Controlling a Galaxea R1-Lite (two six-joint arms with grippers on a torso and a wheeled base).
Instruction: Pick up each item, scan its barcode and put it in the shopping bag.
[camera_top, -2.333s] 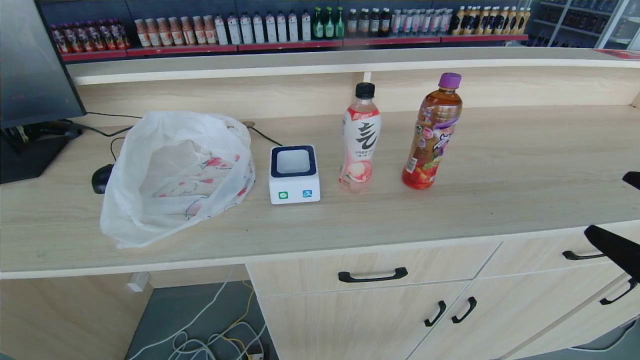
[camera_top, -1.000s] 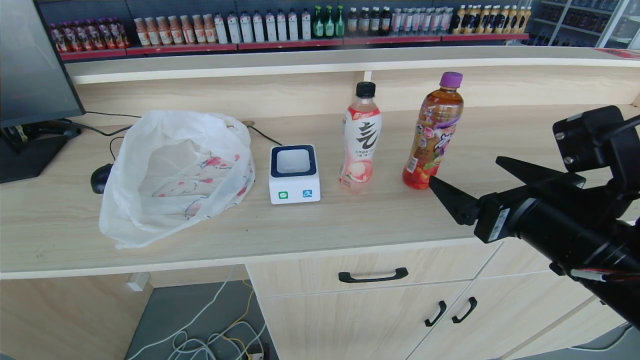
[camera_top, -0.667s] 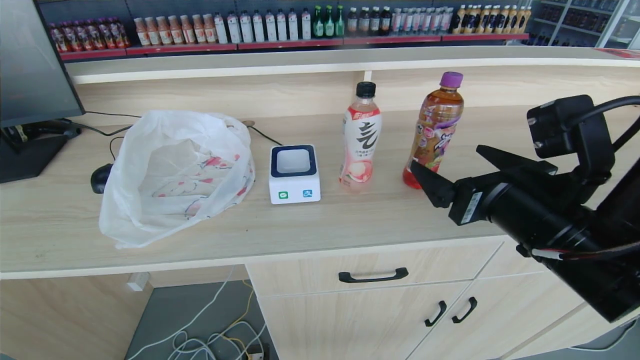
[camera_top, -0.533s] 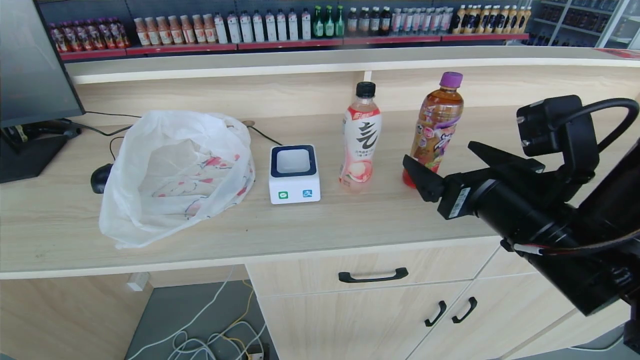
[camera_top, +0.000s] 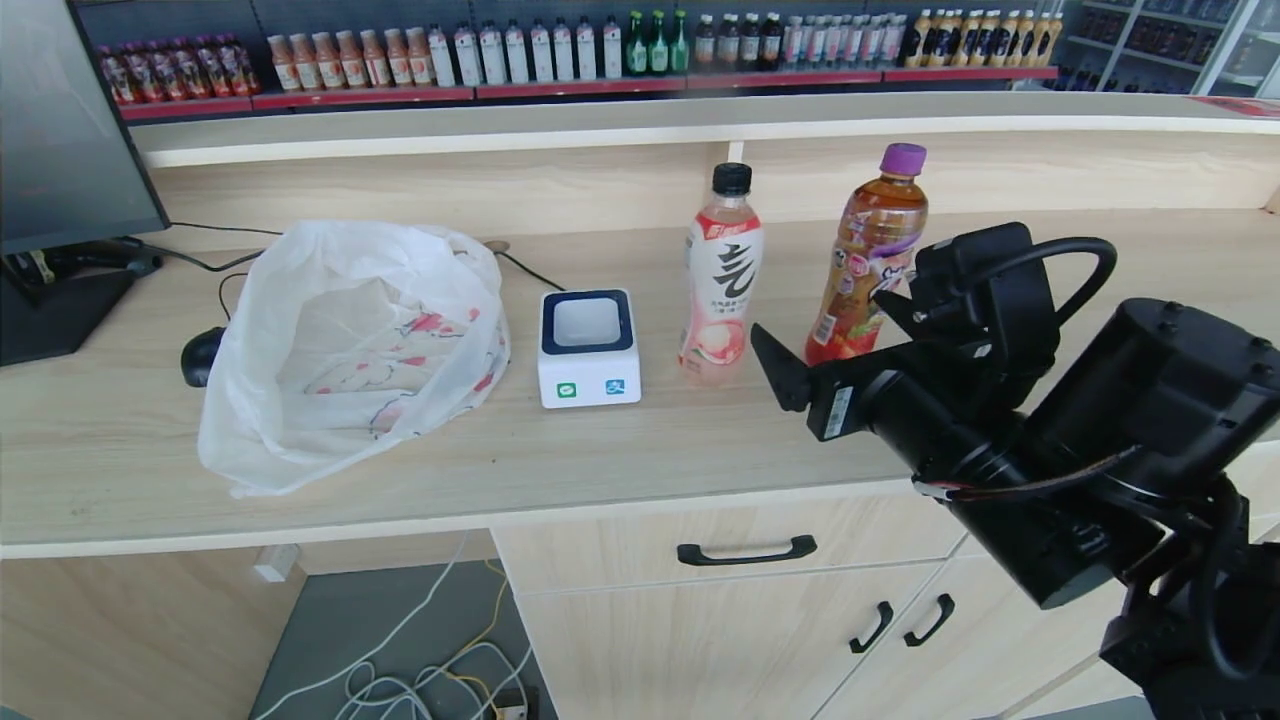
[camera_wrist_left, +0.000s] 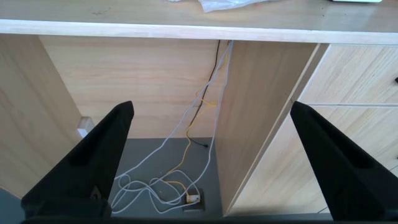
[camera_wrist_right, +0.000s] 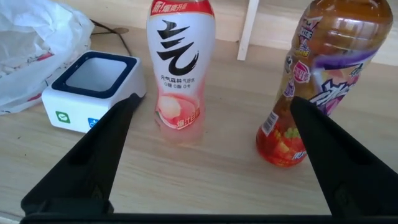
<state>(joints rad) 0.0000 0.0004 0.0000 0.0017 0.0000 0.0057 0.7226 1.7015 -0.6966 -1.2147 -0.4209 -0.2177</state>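
Bottles stand upright toward the tabletop's (camera_top: 620, 450) back edge: a pink bottle (camera_top: 720, 285) with a black cap and, well apart to its right, an orange bottle (camera_top: 872, 240) with a purple cap. A white scanner (camera_top: 588, 348) sits just left of the pink bottle, and the shopping bag (camera_top: 350, 345) lies open beyond it, toward the left edge. The right gripper (camera_wrist_right: 214, 102) hovers over the tabletop, facing the gap between the two bottles, its jaws spread wide and holding nothing. The left gripper (camera_wrist_left: 211, 106) hangs below the front edge, jaws wide apart and empty, facing loose cables (camera_wrist_left: 180, 177) on the floor.
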